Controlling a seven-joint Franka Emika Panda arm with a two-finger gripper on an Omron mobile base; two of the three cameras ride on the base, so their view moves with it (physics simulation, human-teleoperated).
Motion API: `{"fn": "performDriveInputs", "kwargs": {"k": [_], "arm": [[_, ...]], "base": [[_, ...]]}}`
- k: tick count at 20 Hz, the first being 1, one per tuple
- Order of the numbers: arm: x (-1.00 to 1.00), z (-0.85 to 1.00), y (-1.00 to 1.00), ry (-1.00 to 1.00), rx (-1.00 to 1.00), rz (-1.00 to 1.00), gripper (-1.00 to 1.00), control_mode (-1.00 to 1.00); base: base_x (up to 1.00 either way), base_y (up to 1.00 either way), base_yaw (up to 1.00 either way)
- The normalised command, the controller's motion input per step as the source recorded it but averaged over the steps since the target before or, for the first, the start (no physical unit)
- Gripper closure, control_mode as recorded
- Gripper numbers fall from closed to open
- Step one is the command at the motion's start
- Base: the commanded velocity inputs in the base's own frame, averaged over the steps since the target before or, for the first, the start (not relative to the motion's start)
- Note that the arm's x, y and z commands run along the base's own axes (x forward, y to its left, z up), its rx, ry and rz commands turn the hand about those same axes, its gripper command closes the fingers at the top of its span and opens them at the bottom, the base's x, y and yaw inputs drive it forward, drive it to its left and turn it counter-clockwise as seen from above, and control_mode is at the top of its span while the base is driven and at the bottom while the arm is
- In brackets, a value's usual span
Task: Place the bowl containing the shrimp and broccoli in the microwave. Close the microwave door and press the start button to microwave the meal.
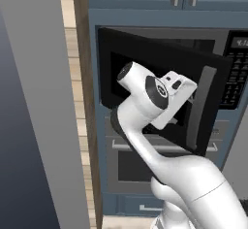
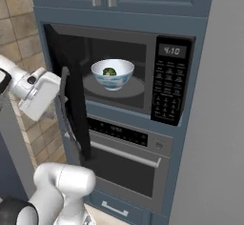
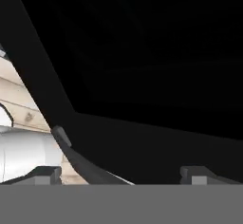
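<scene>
The gripper (image 3: 121, 173) sits close against the outer face of the door (image 2: 71, 90), jaws spread wide and holding nothing. The door stands half open, its handle (image 1: 199, 107) edge swung outward. Beyond, the bowl (image 2: 113, 74) with broccoli (image 2: 109, 71) rests centred inside the microwave (image 2: 143, 71), with space all round.

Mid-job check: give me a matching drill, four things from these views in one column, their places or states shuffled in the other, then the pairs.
1. bowl
2. microwave door
3. broccoli
4. hand

A. open, fingers apart, close to the door's black face
B. inside the bowl
C. swung partly open
D. on the turntable inside the microwave

Pairs: 1-D, 2-C, 3-B, 4-A
</scene>
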Motion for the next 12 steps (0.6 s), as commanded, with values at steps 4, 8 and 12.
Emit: {"fn": "performDriveInputs", "kwargs": {"k": [4, 8, 12], "arm": [[0.64, -0.17, -0.75, -0.16, 0.18, 0.28, -1.00, -1.00], [0.74, -0.34, -0.43, -0.20, 0.07, 0.25, -1.00, -1.00], [0.80, -0.24, -0.18, -0.16, 0.01, 0.20, -1.00, -1.00]], "base": [[0.00, 0.00, 0.00], [0.00, 0.00, 0.00], [0.00, 0.00, 0.00]]}}
